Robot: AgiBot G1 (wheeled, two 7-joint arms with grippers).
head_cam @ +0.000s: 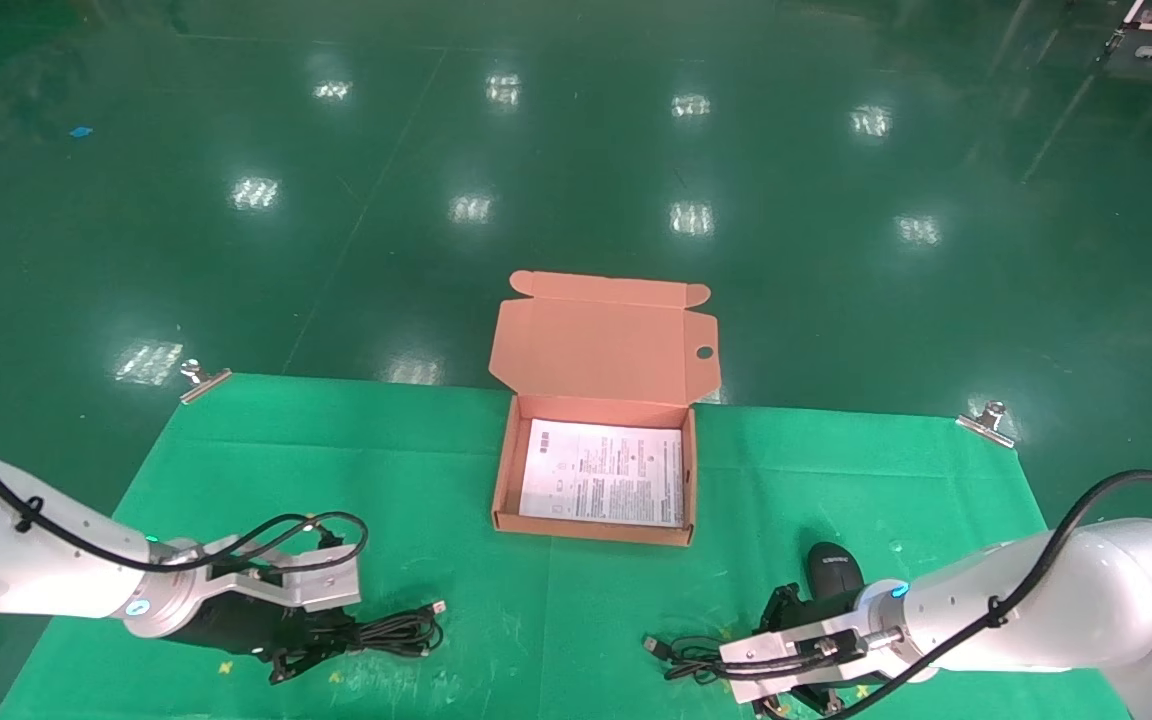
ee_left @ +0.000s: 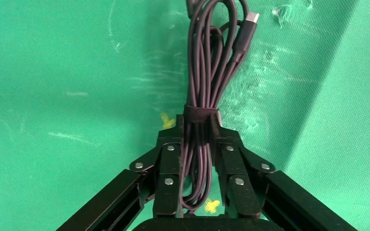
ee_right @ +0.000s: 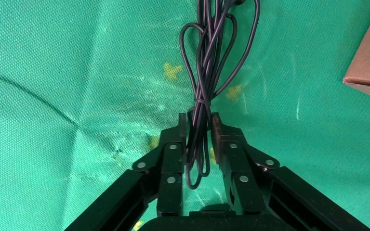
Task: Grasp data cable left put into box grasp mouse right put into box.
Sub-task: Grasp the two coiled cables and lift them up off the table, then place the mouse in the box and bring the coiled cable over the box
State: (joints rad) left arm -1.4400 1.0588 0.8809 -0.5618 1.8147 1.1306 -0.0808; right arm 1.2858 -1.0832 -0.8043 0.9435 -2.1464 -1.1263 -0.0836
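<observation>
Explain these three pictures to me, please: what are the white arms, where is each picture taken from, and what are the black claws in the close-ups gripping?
The white arms belong to a two-armed robot. The wide picture comes from a camera on its head, looking down at a table with a green cloth. The two close-ups come from cameras on its wrists, looking along each pincer.

On the cloth stands an open orange box with its lid tilted back and a white printed sheet inside.

The left pincer is closed around the data cable, a black bundle held by a strap, at the near left of the table.

The right pincer, near right, pinches a thinner bundle of cord: the mouse's cord. The mouse itself lies on the cloth just beyond that arm.

Neither item is in the box yet.
</observation>
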